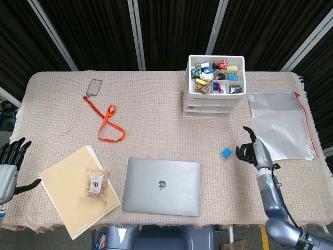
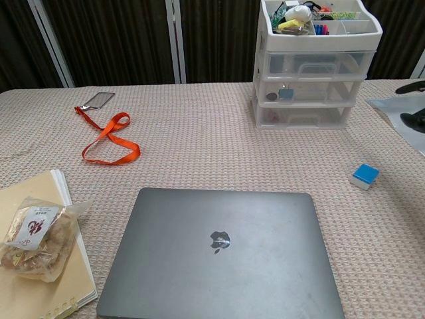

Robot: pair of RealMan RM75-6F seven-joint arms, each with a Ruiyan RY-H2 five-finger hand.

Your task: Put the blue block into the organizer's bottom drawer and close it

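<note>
The blue block [image 1: 226, 152] lies flat on the bench [image 1: 151, 104], between the laptop [image 1: 162, 186] and the clear pouch [image 1: 281, 124], in front of the organizer [image 1: 215, 87] and well apart from it; it is untouched, so the pick-up is judged not yet done. The right hand [image 1: 251, 152] is seen just beside the block on its right, edge-on, with fingers apart and nothing held — a posture that suits an approach from the side; contact with the block cannot be made out in the head view, and in the chest view only dark fingertips [image 2: 412, 87] show at the right edge, clear of the block [image 2: 364, 175].

The organizer stands at the far side of the bench with its three drawers facing the robot; the bottom drawer [image 2: 303, 117] is shut flush, so it is judged that it must be pulled open before the block can go in. Its open top tray is crowded with small items, which is likely why a drawer is named instead.

The left hand [image 1: 9, 165] is held at the near left edge, beside the notebook [image 1: 78, 188] and snack bag [image 1: 97, 184], fingers spread and empty; it is parked away from the work — presumably to keep the reach free. An orange lanyard [image 1: 105, 121] lies far left, out of the way.
</note>
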